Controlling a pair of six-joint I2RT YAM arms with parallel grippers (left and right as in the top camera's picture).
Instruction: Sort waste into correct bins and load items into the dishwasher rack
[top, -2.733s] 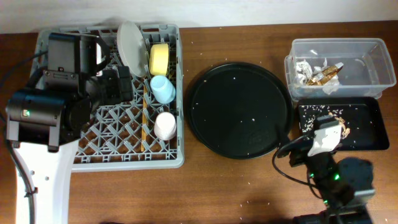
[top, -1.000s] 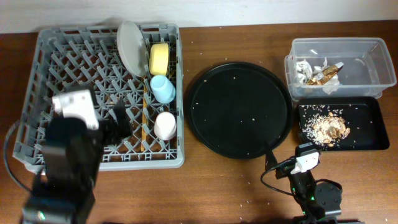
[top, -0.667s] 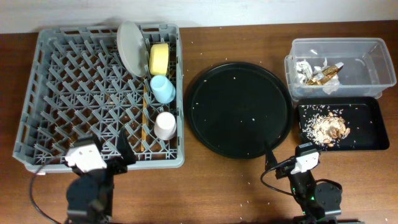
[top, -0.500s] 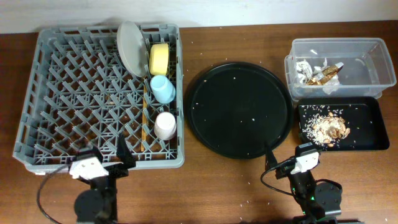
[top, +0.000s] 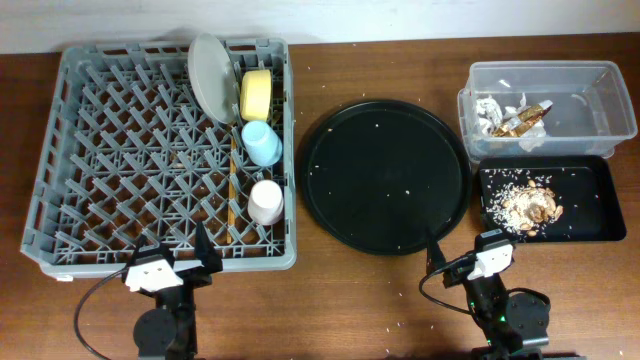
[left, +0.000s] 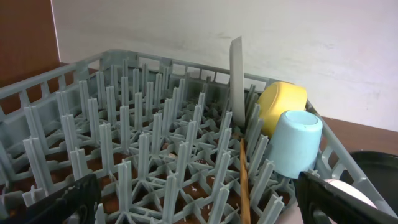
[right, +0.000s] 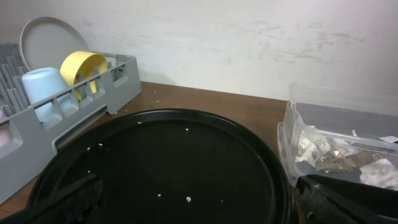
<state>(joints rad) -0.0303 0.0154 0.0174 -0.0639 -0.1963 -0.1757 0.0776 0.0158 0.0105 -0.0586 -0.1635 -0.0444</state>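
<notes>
The grey dishwasher rack (top: 100, 150) holds the upright plate (top: 208, 75), yellow bowl (top: 256, 93), blue cup (top: 262, 142), pinkish-white cup (top: 266, 201) and chopsticks (top: 232, 190). The left wrist view shows the plate (left: 236, 81), bowl (left: 280, 102), blue cup (left: 295, 140) and chopsticks (left: 244, 180). The clear tub (top: 590, 90) holds napkins (top: 490, 110) and the wrapper (top: 522, 120). The black tray (top: 590, 200) holds food scraps (top: 528, 205). My left gripper (top: 170, 262) (left: 199, 205) is open and empty at the rack's front edge. My right gripper (top: 465, 250) (right: 205, 199) is open and empty.
The large round black tray (top: 385, 175) sits mid-table with a few crumbs on it, right in front of my right gripper (right: 186, 162). Crumbs dot the wooden table. A white wall runs along the back.
My left arm has drawn back from over the rack to the table's front edge. My right arm moved down and has since stayed still.
</notes>
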